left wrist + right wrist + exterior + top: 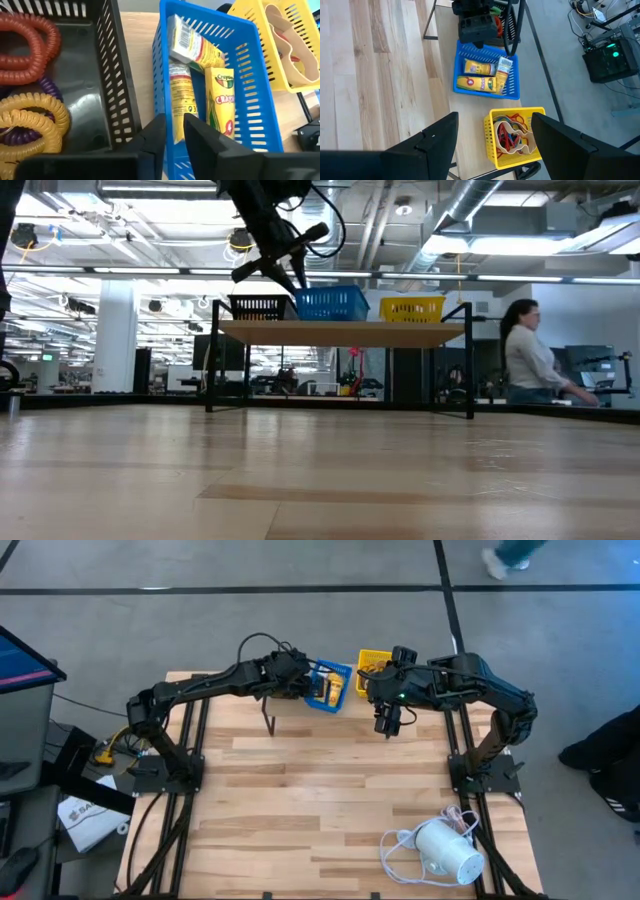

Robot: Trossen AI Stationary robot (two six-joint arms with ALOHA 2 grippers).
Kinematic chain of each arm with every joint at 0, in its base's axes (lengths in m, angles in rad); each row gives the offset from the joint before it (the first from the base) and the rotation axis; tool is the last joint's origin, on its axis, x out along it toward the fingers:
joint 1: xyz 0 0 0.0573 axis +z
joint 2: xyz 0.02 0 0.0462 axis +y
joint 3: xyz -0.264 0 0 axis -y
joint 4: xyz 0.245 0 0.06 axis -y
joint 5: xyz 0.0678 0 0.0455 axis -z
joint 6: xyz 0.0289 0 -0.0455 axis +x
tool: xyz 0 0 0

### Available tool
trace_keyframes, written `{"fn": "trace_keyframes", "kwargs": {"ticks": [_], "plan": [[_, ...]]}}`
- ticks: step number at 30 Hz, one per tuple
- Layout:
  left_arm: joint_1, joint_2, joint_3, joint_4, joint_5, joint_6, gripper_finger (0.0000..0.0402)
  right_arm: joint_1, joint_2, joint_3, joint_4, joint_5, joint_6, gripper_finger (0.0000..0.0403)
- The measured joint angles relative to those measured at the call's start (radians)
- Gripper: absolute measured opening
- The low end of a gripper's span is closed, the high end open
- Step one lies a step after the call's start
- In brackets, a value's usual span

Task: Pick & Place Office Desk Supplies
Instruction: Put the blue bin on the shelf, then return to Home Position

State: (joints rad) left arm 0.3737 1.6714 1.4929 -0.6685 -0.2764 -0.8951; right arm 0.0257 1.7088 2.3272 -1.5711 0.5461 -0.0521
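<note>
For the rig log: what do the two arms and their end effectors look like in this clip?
Both arms are dark, jointed, with black cables looping off them. The left end effector and right end effector each carry two dark, blocky fingers. A small green light glows on the right arm.

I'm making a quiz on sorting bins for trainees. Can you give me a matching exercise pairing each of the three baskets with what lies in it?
Column one:
1. black basket
2. blue basket
3. yellow basket

Column two:
A. yellow crayon boxes
B. rubber bands and tan pieces
C. coiled cords, red, yellow and purple

Pairs: 1-C, 2-A, 3-B
</note>
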Motion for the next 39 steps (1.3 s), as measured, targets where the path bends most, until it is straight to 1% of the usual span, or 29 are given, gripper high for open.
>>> {"fn": "trace_keyframes", "kwargs": {"ticks": [6, 9, 11, 13, 16, 18, 20, 21, 23, 25, 26, 27, 28, 29, 30, 31, 32, 33, 35, 37, 39], "plan": [[-0.001, -0.003, 0.0, 0.026, 0.0, 0.014, 0.0087, 0.0, 0.0, 0.0, 0.0, -0.009, 0.023, 0.0249], [-0.009, -0.039, 0.0, 0.05, 0.003, 0.047, 0.0093, 0.0, 0.0, 0.0, 0.0, -0.028, 0.029, 0.0249], [-0.01, -0.077, 0.0, 0.072, 0.028, 0.085, 0.0096, 0.0, -0.002, 0.0, 0.0, -0.029, 0.019, 0.0249], [-0.015, -0.127, 0.0, 0.096, 0.067, 0.129, 0.0096, 0.0, -0.005, 0.0, 0.0, -0.028, 0.025, 0.0249], [-0.023, -0.225, 0.0, 0.135, 0.079, 0.233, 0.0094, 0.0, -0.019, 0.0, 0.0, -0.026, 0.053, 0.0249], [-0.026, -0.286, 0.0, 0.192, 0.085, 0.279, 0.0093, 0.0, -0.034, 0.0, 0.0, -0.024, 0.059, 0.0249], [-0.032, -0.346, 0.0, 0.227, 0.093, 0.283, 0.0092, 0.0, -0.051, 0.0, 0.0, -0.024, 0.045, 0.0249], [-0.036, -0.382, 0.001, 0.233, 0.12, 0.282, 0.0092, 0.0, -0.064, 0.0, 0.0, -0.024, 0.037, 0.0249], [-0.048, -0.454, 0.001, 0.194, 0.192, 0.259, 0.0092, 0.006, -0.099, 0.0, 0.0, -0.026, 0.025, 0.0249], [-0.071, -0.511, 0.001, 0.2, 0.24, 0.248, 0.0092, 0.015, -0.148, 0.0, 0.0, -0.037, 0.047, 0.0249], [-0.087, -0.536, 0.003, 0.193, 0.282, 0.22, 0.0092, 0.016, -0.175, 0.002, 0.001, -0.076, 0.081, 0.0249], [-0.105, -0.565, -0.001, 0.165, 0.334, 0.232, 0.0093, 0.013, -0.205, 0.001, 0.0, -0.155, 0.108, 0.0249], [-0.126, -0.589, -0.011, 0.135, 0.369, 0.291, 0.0093, 0.008, -0.234, 0.0, 0.0, -0.256, 0.117, 0.0249], [-0.168, -0.613, -0.027, 0.142, 0.391, 0.382, 0.0092, 0.01, -0.265, -0.002, 0.002, -0.343, 0.118, 0.0249], [-0.225, -0.646, -0.054, 0.156, 0.399, 0.466, 0.0092, 0.023, -0.305, -0.018, 0.004, -0.393, 0.127, 0.0249], [-0.287, -0.672, -0.09, 0.157, 0.378, 0.521, 0.0092, 0.044, -0.349, -0.049, 0.004, -0.408, 0.162, 0.0249], [-0.348, -0.697, -0.129, 0.178, 0.328, 0.543, 0.0092, 0.071, -0.394, -0.098, 0.004, -0.404, 0.206, 0.0249], [-0.401, -0.735, -0.175, 0.194, 0.266, 0.551, 0.0093, 0.1, -0.447, -0.164, 0.005, -0.385, 0.255, 0.0249], [-0.469, -0.79, -0.295, 0.2, 0.156, 0.577, 0.0094, 0.162, -0.555, -0.335, 0.026, -0.338, 0.326, 0.0249], [-0.514, -0.852, -0.436, 0.313, 0.111, 0.585, 0.0094, 0.235, -0.673, -0.561, 0.157, -0.327, 0.4, 0.0249], [-0.538, -0.928, -0.591, 0.445, 0.13, 0.55, 0.0095, 0.293, -0.796, -0.808, 0.37, -0.328, 0.474, 0.0249]]}}
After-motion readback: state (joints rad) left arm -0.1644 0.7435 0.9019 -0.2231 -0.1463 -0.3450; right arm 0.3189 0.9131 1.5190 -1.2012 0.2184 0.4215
